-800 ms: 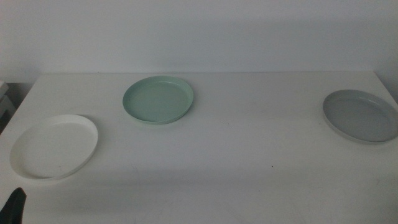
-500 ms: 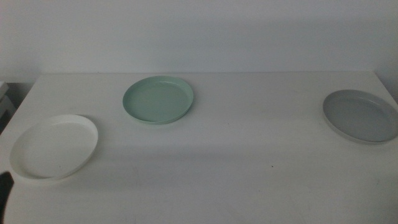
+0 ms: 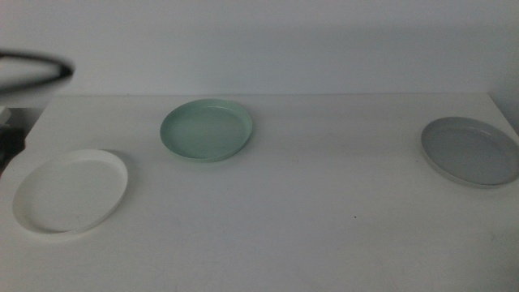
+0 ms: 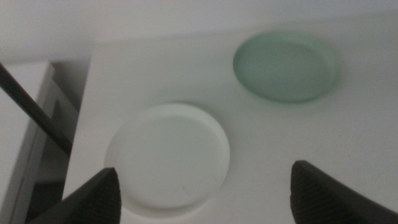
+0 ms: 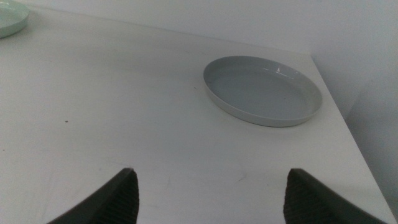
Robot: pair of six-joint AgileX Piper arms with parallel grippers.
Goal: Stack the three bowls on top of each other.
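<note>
Opening stage of the stacking task: nothing stacked, nothing held. White bowl [image 3: 71, 191] at about 8 o'clock on the table [image 3: 324, 203], close to the left edge; mint green bowl [image 3: 207, 130] toward 11 o'clock, near the far edge; light grey bowl [image 3: 471, 151] at 3 o'clock, against the right edge. All three flat, upright and well apart.

Left gripper [image 4: 205, 193] above the white bowl [image 4: 168, 155], jaws spread wide with the bowl between and beyond them, touching nothing; mint green bowl [image 4: 286, 66] farther off. Right gripper [image 5: 208, 193] low over bare table short of the light grey bowl [image 5: 262, 90], jaws likewise wide and empty.

Judged step: approach for a first pick, most likely the white bowl by the left arm. Next move calls for a descent to the rim, one jaw inside and one outside the low wall, then a firm closure before any lift; a flat pinch across the full width looks unworkable.

Hard to make out: only part of the left gripper visible in the middle view, at the left edge; above it a blurred dark curved shape [image 3: 36, 69] at 10 o'clock, identity unclear. Left wrist view soft with blur. Jaw tips cut off in both wrist views. Dark bar [image 4: 34, 109] beside the table, unidentified.
</note>
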